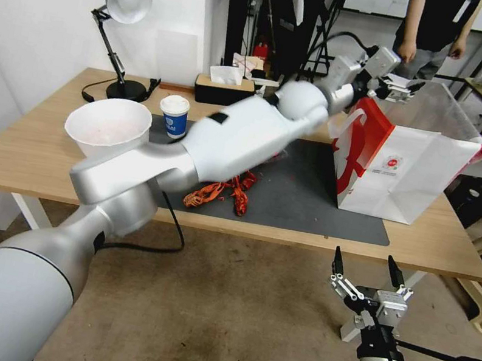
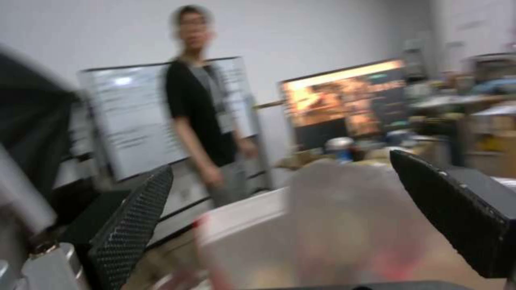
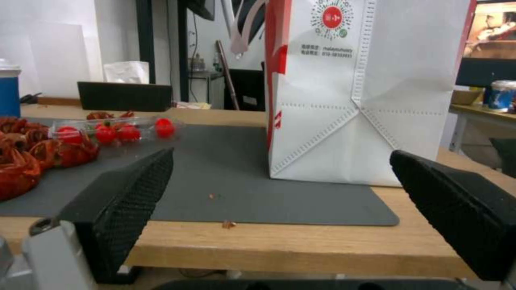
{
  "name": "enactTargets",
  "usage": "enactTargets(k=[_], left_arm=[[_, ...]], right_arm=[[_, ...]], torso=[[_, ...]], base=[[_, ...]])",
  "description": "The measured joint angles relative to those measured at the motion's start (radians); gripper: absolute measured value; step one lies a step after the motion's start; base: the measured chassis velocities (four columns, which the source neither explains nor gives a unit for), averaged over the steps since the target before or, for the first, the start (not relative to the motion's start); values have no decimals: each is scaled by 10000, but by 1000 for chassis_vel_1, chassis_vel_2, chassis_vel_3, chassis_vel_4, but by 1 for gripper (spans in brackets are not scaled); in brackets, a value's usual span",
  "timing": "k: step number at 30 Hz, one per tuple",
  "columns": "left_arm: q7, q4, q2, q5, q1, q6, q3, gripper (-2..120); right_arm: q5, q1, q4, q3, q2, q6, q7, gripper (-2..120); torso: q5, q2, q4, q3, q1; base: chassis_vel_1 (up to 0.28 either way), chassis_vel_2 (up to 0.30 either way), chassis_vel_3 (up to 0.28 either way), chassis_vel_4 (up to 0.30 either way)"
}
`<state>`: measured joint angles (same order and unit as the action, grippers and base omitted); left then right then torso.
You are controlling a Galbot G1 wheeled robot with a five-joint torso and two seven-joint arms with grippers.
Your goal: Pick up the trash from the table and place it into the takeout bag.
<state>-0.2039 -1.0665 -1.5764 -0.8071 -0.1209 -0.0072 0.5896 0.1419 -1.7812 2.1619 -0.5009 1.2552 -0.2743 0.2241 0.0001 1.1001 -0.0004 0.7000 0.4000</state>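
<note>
Reaching across the worktop (image 1: 30, 151), the left claw (image 1: 399, 87) hovers over the takeout bag (image 1: 403, 170) mouth, fingers spread and apparently empty, placed for dropping trash. Blue-and-white lidded paper cup (image 1: 174, 115) stands on the mat. Right claw (image 1: 369, 268) idles open in front of the worktop edge.

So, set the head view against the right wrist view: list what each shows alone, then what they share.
Head view alone: the left hand up over the bag's open top, a white bowl, a lamp. Right wrist view alone: a clear tray of tomatoes on the mat, and the bag's printed code. Shared: bag, mat, table, red crayfish, blue cup, and the right hand, open, short of the table's edge.
</note>
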Motion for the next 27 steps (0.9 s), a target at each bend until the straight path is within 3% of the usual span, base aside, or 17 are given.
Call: enactTargets(k=[2, 3, 5, 7, 12, 18, 27], left_arm=[[-1818, -649, 307, 260, 387, 330, -83, 100], [-1818, -649, 307, 260, 387, 330, -83, 100], [-2728, -1188, 688, 611, 633, 609, -147, 100], [-2956, -1342, 833, 738, 712, 688, -158, 100], [-4461, -2342, 1670, 1056, 1257, 1285, -306, 100], [-5127, -3257, 2262, 1103, 1982, 1393, -659, 100], [-5126, -4661, 3264, 1298, 3459, 1289, -1239, 100]], right_arm=[[-15, 35, -13, 43, -1, 25, 3, 100], [-15, 35, -13, 43, -1, 25, 3, 100], [-27, 62, -14, 76, -7, 63, 9, 100], [-32, 66, -13, 86, -12, 73, 9, 100], [-41, 77, -4, 106, -24, 102, 15, 100], [-42, 75, 11, 100, -34, 109, 29, 100], [-42, 18, 58, 64, -38, 110, 46, 100]], torso=[[-2, 0, 9, 0, 0], [-2, 0, 9, 0, 0], [-3, 0, 4, 0, 0], [-2, 0, 4, 0, 0], [-4, 0, 8, 0, 1], [-2, 0, 4, 0, 0], [-2, -1, 5, -1, 0]], base=[[0, 0, 0, 0], [0, 0, 0, 0], [0, 0, 0, 0], [0, 0, 0, 0], [0, 0, 0, 0], [0, 0, 0, 0], [0, 0, 0, 0]])
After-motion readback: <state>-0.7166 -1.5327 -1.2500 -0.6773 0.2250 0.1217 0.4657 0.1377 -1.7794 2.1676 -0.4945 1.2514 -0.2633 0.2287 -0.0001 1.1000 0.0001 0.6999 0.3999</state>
